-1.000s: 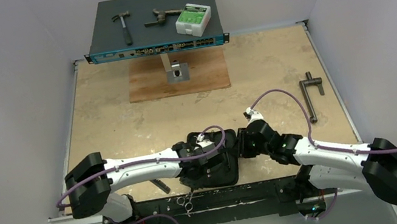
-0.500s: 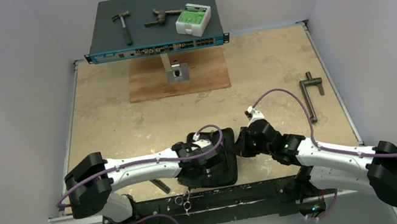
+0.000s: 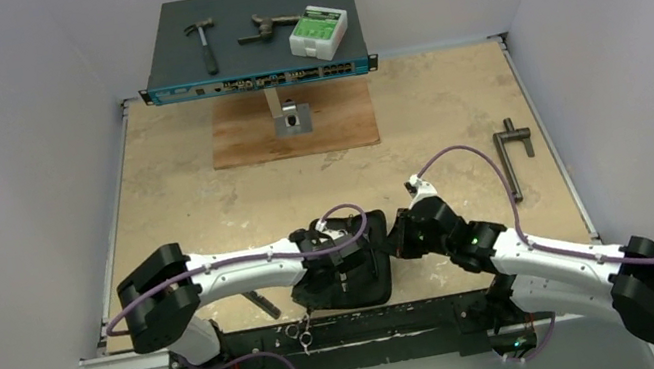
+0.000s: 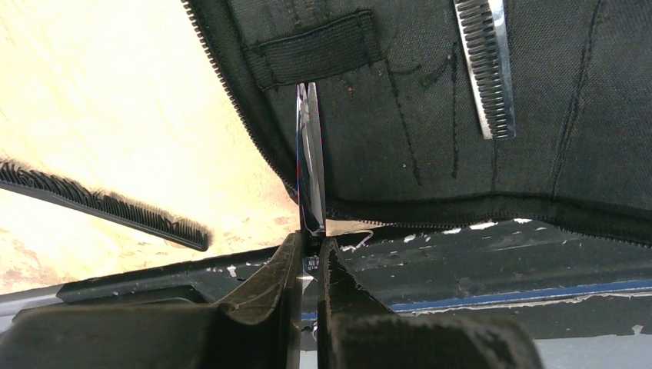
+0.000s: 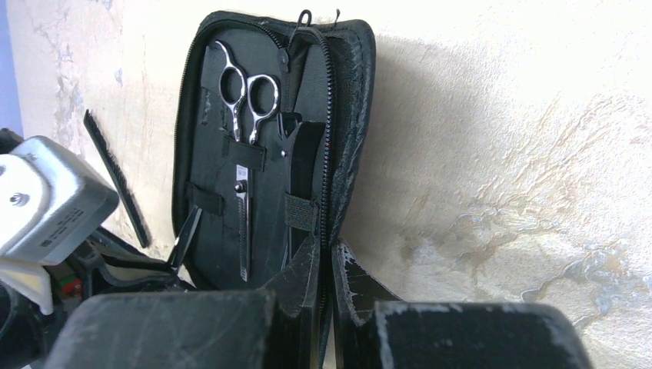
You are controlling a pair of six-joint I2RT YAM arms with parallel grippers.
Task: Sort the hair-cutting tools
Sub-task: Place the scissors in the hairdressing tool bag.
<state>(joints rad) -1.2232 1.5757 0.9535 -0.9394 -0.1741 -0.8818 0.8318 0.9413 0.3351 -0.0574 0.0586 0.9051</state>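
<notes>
One pair of scissors (image 4: pixel 311 169), blades together, is pinched near the pivot by the left gripper (image 4: pixel 311 250), whose fingers are closed on it. Its tip points at an elastic loop (image 4: pixel 319 54) inside the open black case (image 4: pixel 400 138) and reaches the loop's edge — whether it has slipped under we cannot tell. The toothed scissors (image 5: pixel 244 154) lie strapped inside the case, and just beside them we see the black clip (image 5: pixel 291 146) under a loop of its own. The right gripper (image 5: pixel 327 261) has its fingers clamped together on the case's zip edge, and that side of the case stands tilted up off the table (image 3: pixel 203 196). The comb (image 4: pixel 108 204) lies on the table just beside the case, on the left arm's side, touching neither the case nor a gripper. The case itself sits at the near edge of the table, between the two arms, next to the black rail (image 3: pixel 398 319) that carries their bases. Well apart, by the right edge, we find a grey T-shaped bar (image 3: pixel 513 157). At the back a dark flat box (image 3: pixel 250 56) on a post stands over a wooden board (image 3: pixel 245 143) — on it lie a hammer (image 3: pixel 203 44), a rusty tool (image 3: pixel 266 25) and a white-and-green box (image 3: pixel 318 32).
</notes>
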